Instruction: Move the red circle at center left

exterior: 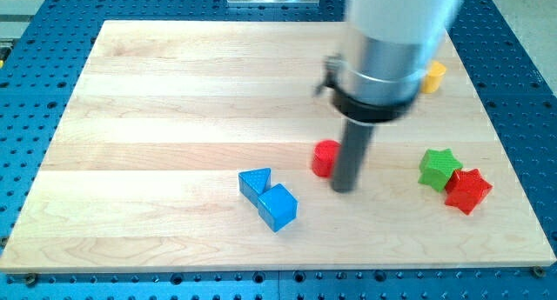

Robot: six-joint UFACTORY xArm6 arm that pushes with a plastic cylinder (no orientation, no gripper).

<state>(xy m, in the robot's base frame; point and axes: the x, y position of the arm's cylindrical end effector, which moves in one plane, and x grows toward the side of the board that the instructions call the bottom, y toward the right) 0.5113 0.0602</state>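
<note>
My tip (345, 188) touches the small red round block (325, 158), sitting at its 4 o'clock. The end effector is a plain dark rod; it holds nothing on the wooden surface (174, 117).

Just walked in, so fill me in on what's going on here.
My tip sits right beside the red circle, on its right, set to push it left across the wooden board. Two blue blocks lie lower left of it; a green star and red star sit at the right.
</note>
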